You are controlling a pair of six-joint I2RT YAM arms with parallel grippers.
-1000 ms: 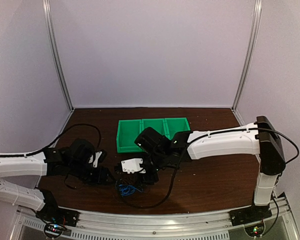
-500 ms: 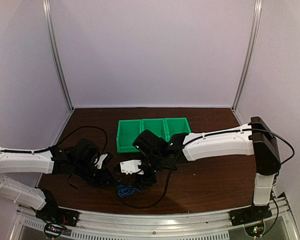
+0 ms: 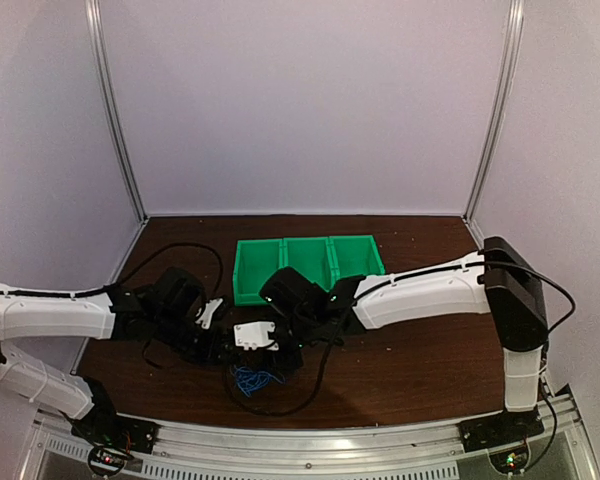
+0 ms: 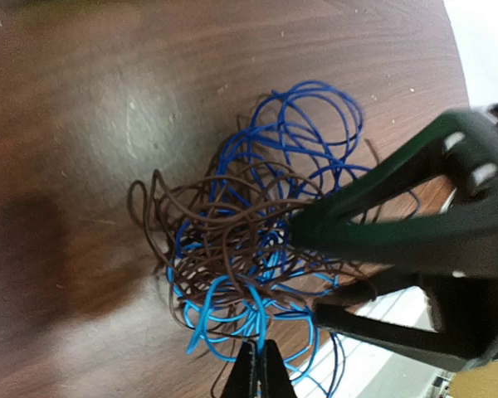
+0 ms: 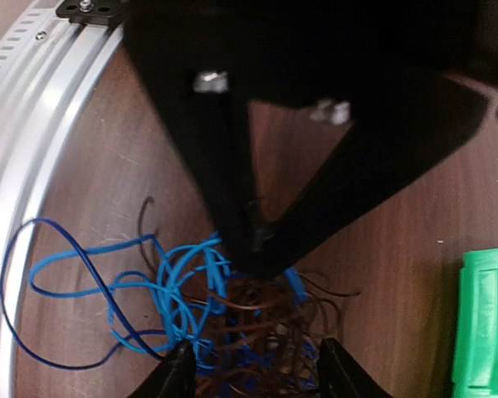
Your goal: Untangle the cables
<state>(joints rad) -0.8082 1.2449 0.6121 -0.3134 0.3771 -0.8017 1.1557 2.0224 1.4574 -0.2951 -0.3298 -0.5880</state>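
The cables (image 4: 249, 224) lie in one tangled heap of thin blue, light blue and dark brown wires on the brown table, near its front edge (image 3: 252, 379). My left gripper (image 4: 260, 369) is shut on a light blue loop at the edge of the heap. The right wrist view shows it from the front as a black V (image 5: 257, 247) with its tip in the wires. My right gripper (image 5: 256, 369) is open, its two fingers standing on either side of the heap (image 5: 257, 323). In the left wrist view it (image 4: 315, 269) reaches in from the right.
A green bin (image 3: 305, 262) with three compartments stands just behind the grippers, and its corner shows in the right wrist view (image 5: 485, 323). An aluminium rail (image 5: 41, 108) runs along the table's front edge, with blue loops reaching it. A thick black arm cable (image 3: 315, 385) hangs beside the heap.
My left arm moved right to the heap and its jaws shut on a blue strand. My right gripper shifted left over the heap and its fingers narrowed.
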